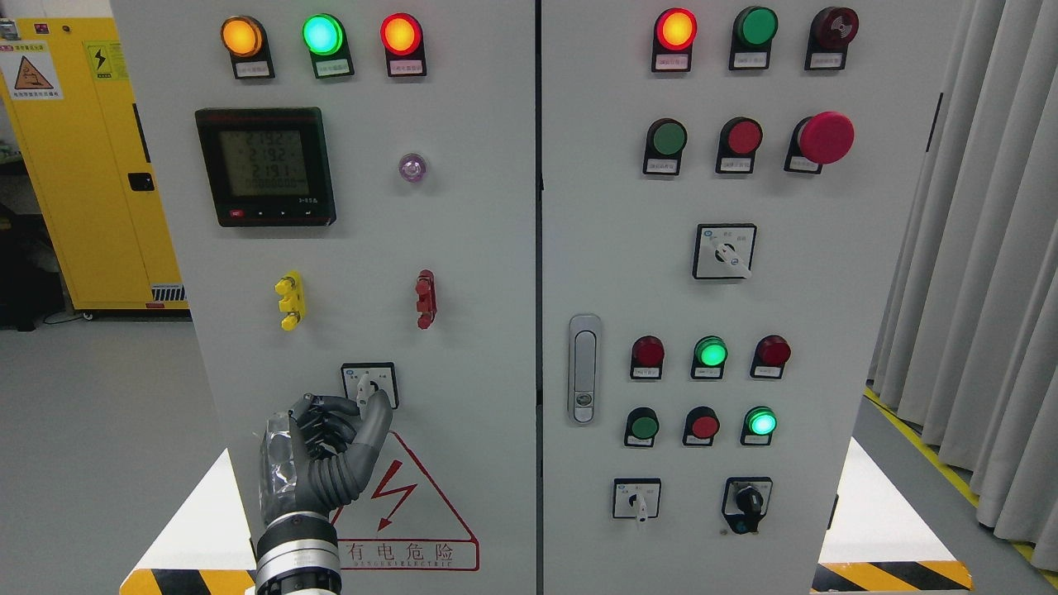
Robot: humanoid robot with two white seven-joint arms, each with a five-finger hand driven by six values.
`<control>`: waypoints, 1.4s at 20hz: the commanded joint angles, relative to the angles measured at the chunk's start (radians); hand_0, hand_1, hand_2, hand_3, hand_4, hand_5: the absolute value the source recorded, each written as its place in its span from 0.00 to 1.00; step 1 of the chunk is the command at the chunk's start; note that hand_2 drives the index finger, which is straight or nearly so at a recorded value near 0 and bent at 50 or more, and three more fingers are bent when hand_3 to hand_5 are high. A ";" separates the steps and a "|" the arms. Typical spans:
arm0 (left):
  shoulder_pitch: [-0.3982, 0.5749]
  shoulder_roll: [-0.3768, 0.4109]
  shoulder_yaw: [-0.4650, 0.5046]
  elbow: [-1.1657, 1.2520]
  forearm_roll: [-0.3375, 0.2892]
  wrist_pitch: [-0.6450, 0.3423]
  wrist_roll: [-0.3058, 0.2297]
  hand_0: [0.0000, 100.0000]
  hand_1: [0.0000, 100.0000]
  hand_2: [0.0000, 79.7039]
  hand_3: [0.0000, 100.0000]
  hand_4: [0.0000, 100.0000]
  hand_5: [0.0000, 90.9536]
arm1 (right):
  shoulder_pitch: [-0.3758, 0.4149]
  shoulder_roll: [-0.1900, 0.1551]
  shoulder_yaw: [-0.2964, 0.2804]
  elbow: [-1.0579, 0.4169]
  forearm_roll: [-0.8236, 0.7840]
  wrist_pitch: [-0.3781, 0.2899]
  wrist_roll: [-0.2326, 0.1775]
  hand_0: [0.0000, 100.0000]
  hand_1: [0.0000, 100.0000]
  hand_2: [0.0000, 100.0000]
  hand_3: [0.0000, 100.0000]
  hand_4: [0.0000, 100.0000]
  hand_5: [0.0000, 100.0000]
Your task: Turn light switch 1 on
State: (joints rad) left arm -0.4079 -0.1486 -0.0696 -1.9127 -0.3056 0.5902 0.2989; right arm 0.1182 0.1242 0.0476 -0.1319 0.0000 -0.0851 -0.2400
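A small rotary selector switch (369, 384) with a white knob sits low on the left cabinet door (463, 248), just above the red electric-hazard triangle (405, 504). My left hand (366, 406) comes up from the bottom edge and is at that switch. Its fingers (331, 411) are curled in from the left and the thumb (378, 417) stands up on the right, pinching the lower end of the knob. The knob's handle points roughly downward. The right arm does not show.
Above the switch are yellow (290, 300) and red (426, 298) terminals, a digital meter (266, 165) and lit indicator lamps. The right door carries a latch handle (583, 368), push buttons, more selector switches and a red emergency button (825, 137). Curtain at the right, yellow cabinet (91, 165) behind left.
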 commanded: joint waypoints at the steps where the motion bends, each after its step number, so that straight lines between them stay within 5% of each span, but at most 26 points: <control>1: -0.003 0.000 -0.003 0.011 -0.001 -0.001 0.000 0.23 0.66 0.76 0.88 0.90 0.92 | 0.000 0.000 0.000 0.000 -0.029 0.001 0.001 0.00 0.50 0.04 0.00 0.00 0.00; 28: -0.015 -0.002 -0.004 0.032 -0.001 -0.001 0.000 0.24 0.59 0.76 0.88 0.91 0.93 | 0.000 0.000 0.000 0.000 -0.029 0.001 0.001 0.00 0.50 0.04 0.00 0.00 0.00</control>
State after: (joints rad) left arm -0.4210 -0.1500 -0.0722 -1.8929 -0.3069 0.5892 0.3038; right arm 0.1182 0.1243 0.0476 -0.1319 0.0000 -0.0852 -0.2400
